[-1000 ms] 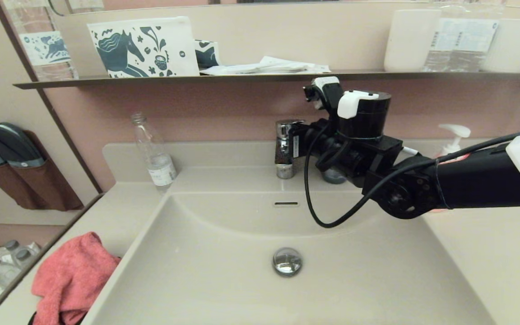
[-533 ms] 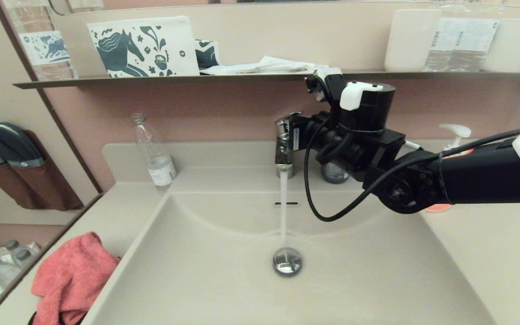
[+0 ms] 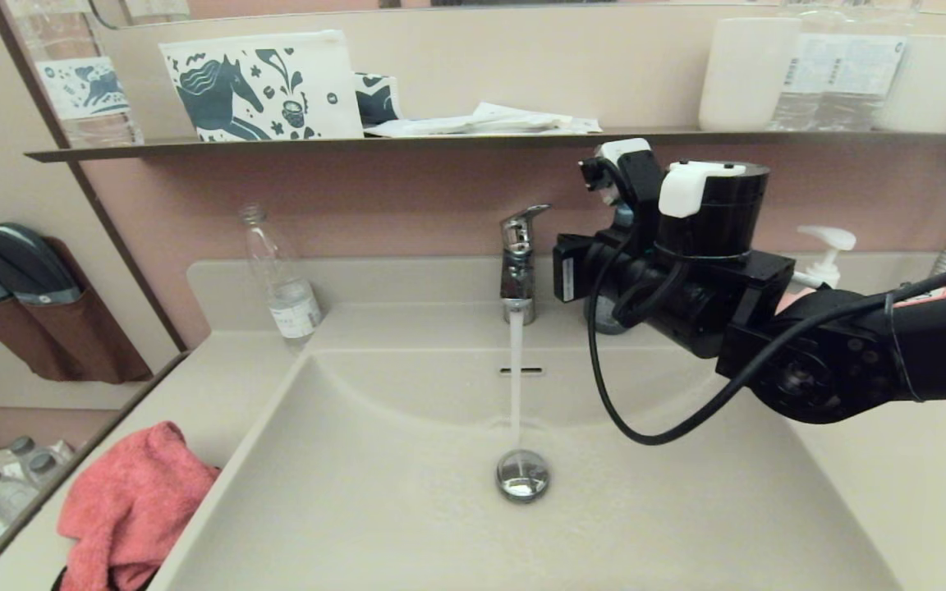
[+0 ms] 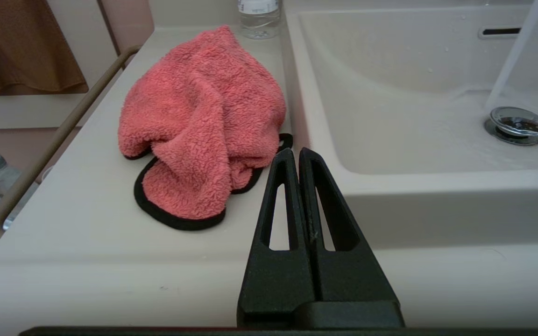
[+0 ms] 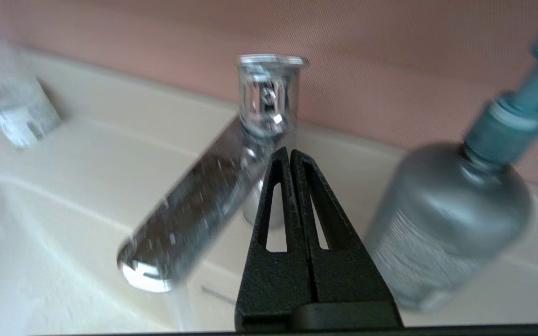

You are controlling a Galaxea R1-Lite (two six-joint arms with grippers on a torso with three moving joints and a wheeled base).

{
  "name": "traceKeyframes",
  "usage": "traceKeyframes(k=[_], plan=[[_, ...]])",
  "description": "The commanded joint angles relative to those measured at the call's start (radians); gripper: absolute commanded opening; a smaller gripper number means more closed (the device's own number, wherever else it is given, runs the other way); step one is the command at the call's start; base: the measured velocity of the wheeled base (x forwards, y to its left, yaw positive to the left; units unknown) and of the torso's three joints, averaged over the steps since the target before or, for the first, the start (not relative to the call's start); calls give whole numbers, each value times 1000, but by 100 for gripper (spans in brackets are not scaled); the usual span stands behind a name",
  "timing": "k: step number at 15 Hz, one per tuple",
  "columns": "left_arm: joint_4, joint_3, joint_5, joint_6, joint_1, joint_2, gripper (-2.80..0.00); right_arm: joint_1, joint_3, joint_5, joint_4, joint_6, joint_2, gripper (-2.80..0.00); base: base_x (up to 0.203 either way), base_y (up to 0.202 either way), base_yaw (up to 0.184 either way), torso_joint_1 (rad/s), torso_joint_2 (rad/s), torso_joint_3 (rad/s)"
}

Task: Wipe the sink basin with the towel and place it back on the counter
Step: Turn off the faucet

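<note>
Currently towel (image 3: 132,509) bunched on surface (image 3: 218,377), just left of sink basin (image 3: 407,525), black-trimmed edge showing; untouched. Left tool (image 4: 295,156) shut, empty, just beside towel's near edge, over surface by basin's front corner. Water stream (image 3: 515,377) falling from faucet (image 3: 517,263) onto drain plug (image 3: 522,474). Right tool (image 5: 290,154) shut, empty, near faucet, apart from lever. Grey pump bottle (image 5: 451,219) beside faucet; clear bottle (image 3: 280,275) at back left.
</note>
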Motion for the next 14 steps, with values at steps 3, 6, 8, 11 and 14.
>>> traceKeyframes(k=[3,6,8,11,14], plan=[[0,0,0,0,0,0,-280,5,48,-2,26,-6,-76,-280,0,0,0,0,0,0],[0,0,0,0,0,0,-280,15,49,-3,29,-6,-87,-280,0,0,0,0,0,0],[0,0,0,0,0,0,-280,22,50,-5,29,-6,-87,-280,0,0,0,0,0,0],[0,0,0,0,0,0,-280,29,49,-5,29,-6,-87,-280,0,0,0,0,0,0],[0,0,0,0,0,0,-280,28,49,-5,29,-14,-91,-280,0,0,0,0,0,0]])
